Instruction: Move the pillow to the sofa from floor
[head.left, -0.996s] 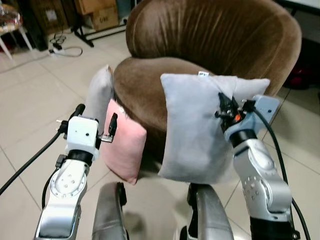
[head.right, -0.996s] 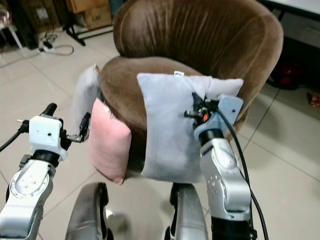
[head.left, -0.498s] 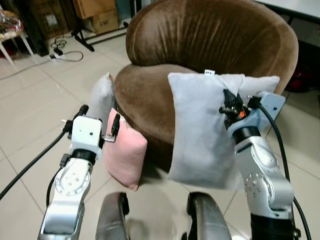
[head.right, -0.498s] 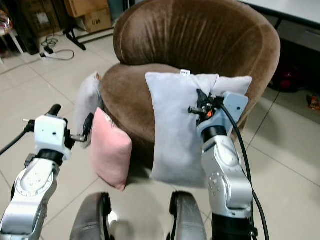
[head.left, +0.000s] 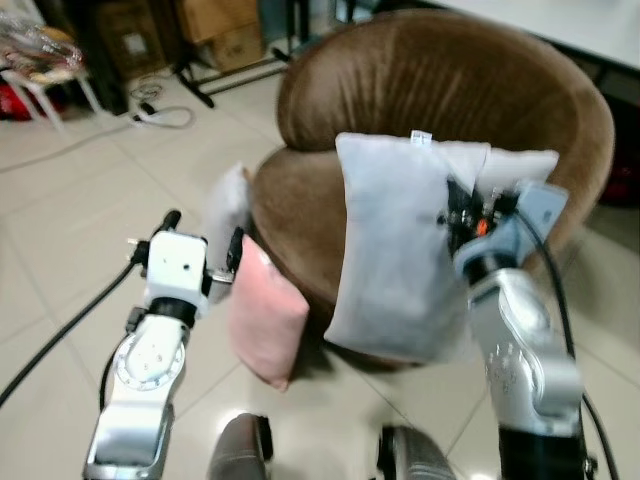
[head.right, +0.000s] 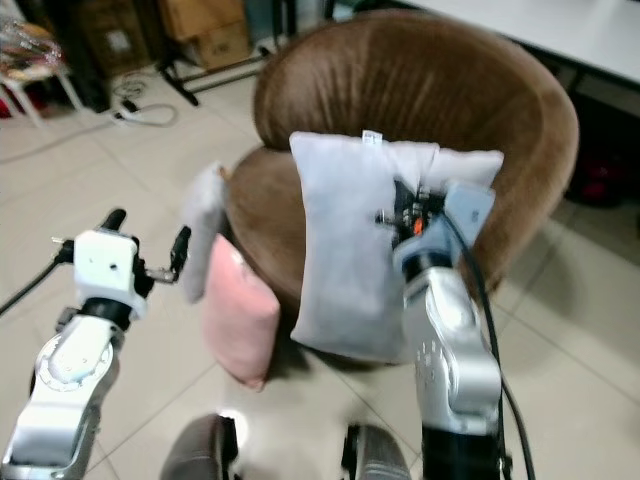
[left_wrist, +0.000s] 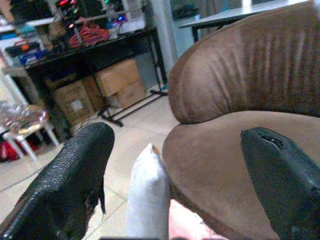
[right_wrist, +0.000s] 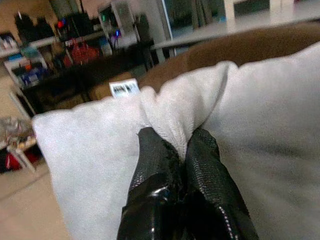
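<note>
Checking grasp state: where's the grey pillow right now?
The grey pillow hangs off the floor, pinched by the right gripper, in front of the brown sofa seat, right of the pink pillow.

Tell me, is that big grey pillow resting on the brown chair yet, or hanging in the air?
Hanging. The right tool pinches a bunched fold near the grey pillow's top, and it dangles before the brown chair.

A lived-in room: brown round sofa (head.left: 440, 90) on pale floor tiles (head.left: 60, 230); cardboard boxes (left_wrist: 117, 80); cluttered dark shelving (left_wrist: 90, 45).
</note>
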